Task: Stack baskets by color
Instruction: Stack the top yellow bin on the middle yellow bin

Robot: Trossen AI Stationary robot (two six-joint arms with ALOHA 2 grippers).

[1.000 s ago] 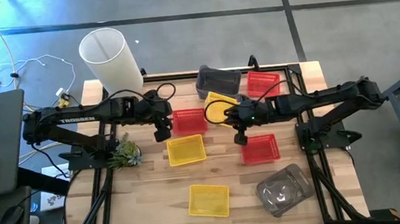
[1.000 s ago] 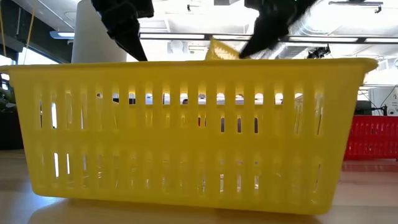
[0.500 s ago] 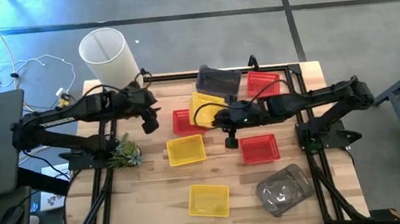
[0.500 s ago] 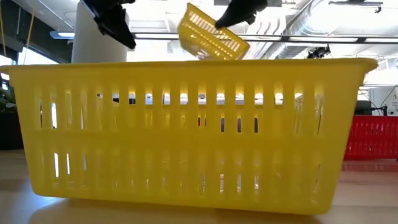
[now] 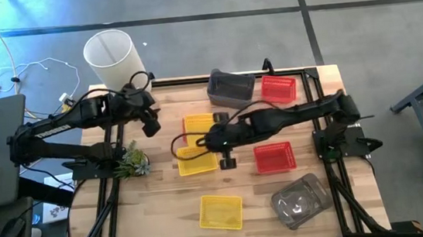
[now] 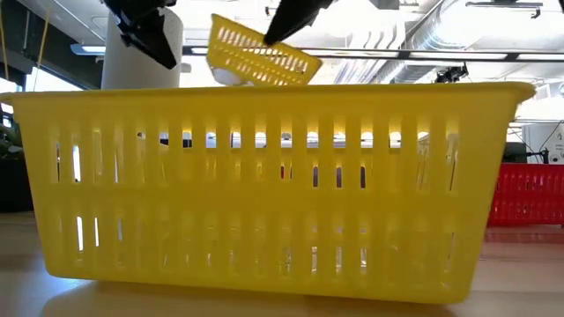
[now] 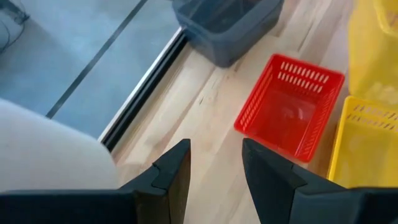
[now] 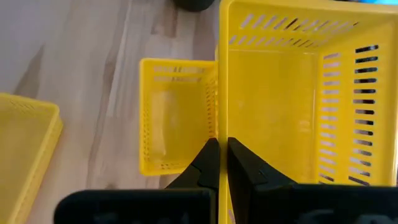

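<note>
Withdrawing toward the tall white cylinder (image 5: pixel 115 59) at the table's left rear, the left gripper (image 5: pixel 151 126) is pulling away from the table's middle, where it was hovering a second ago; its fingers (image 7: pixel 174 168) are standing apart and gripping nothing. In front of it, the left wrist view is showing a small red mesh-walled plastic basket (image 7: pixel 289 107) resting on the wood beside a smoky grey translucent basket (image 7: pixel 227 22). Toward the centre, the right gripper (image 5: pixel 207 138) is travelling leftward across the table with its fingers clenched on the side wall of a yellow mesh-walled plastic basket (image 5: pixel 196 124). This carried basket is riding tilted and clear of the surface in the low view (image 6: pixel 263 60), and it is now arriving just behind and partly over a second yellow basket (image 5: pixel 197 160) lying flat on the table. A third yellow basket (image 5: pixel 221 212) is sitting near the front edge, well apart. Farther right, two more red baskets (image 5: pixel 279 89) (image 5: pixel 274 157) and another grey basket (image 5: pixel 301 202) are lying separately. As a judgement, the yellow stack is beginning: the carried basket is nearly lined up for lowering into the flat one, while the red baskets are not yet being stacked.
</note>
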